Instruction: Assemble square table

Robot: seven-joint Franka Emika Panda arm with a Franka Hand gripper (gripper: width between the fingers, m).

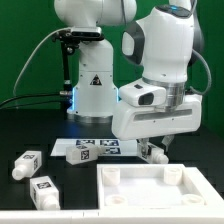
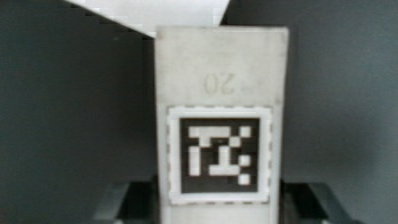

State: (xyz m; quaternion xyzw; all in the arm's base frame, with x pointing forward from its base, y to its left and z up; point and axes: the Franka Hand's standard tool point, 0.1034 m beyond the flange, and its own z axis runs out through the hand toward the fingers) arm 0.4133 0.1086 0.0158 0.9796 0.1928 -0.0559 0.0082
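Observation:
The white square tabletop (image 1: pixel 150 190) lies underside up at the front on the exterior view's right, with its ribs and recessed corners showing. My gripper (image 1: pixel 155 150) hangs just above its far edge and is closing on a white table leg (image 1: pixel 158 153). In the wrist view this leg (image 2: pixel 221 110) fills the middle, with a black-and-white tag on its face, and the dark fingers (image 2: pixel 135 202) stand on both of its sides. Two more tagged legs (image 1: pixel 27 164) (image 1: pixel 45 190) lie loose on the black table at the exterior view's left.
The marker board (image 1: pixel 85 150) lies flat behind the tabletop. The white robot base (image 1: pixel 90 85) with a triangle mark stands at the back, with a dark cable at its left. A green wall closes the back.

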